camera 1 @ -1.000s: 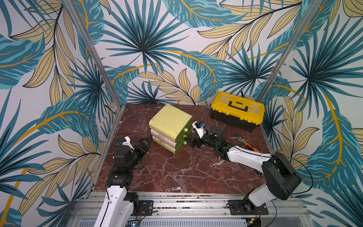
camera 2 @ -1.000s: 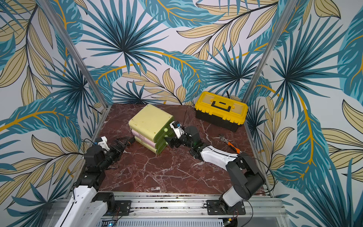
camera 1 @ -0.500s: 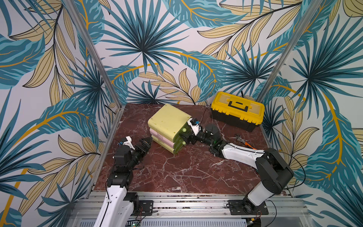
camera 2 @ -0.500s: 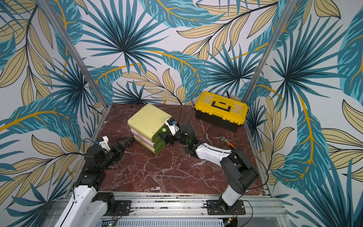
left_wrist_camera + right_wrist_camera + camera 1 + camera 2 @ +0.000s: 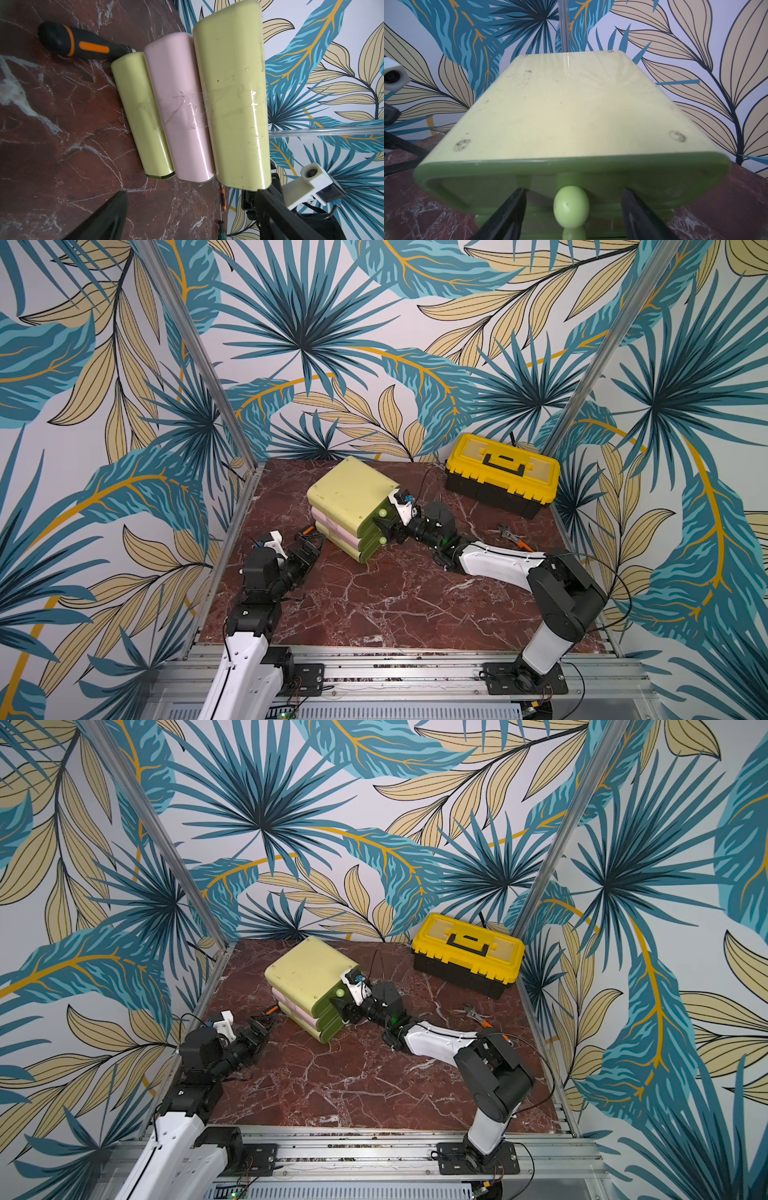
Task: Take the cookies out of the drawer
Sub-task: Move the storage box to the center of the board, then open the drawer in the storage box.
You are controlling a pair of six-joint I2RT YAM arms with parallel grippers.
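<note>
- The right arm has swung left since a second ago. The right hand (image 5: 573,192) was already at the front of the drawer unit (image 5: 349,493) and is now a little closer.
- The left arm is in the same spot as before.
- The right hand is open, with fingers (image 5: 508,212) either side of the top drawer's round green knob (image 5: 571,209). There are gaps on both sides and it grips nothing.
- The left hand (image 5: 311,541) is wide open and empty, well above the table (image 5: 395,605) just left of the drawer unit. Can't tell if it touches the unit.
- The drawer unit is three stacked drawers, yellow-green, pink, yellow-green, at the far middle of the table. The fronts face right and all are shut.
- No view shows the cookies, so can't tell which drawer holds them.
- A screwdriver (image 5: 83,44) with a black-orange handle lies at the unit's far left side, tip hidden behind the bottom drawer.
- A yellow toolbox (image 5: 500,472) sits far right with its lid shut.
- A wrench (image 5: 513,536) lies on the table's right side, nearer than the toolbox and well apart from both hands.
</note>
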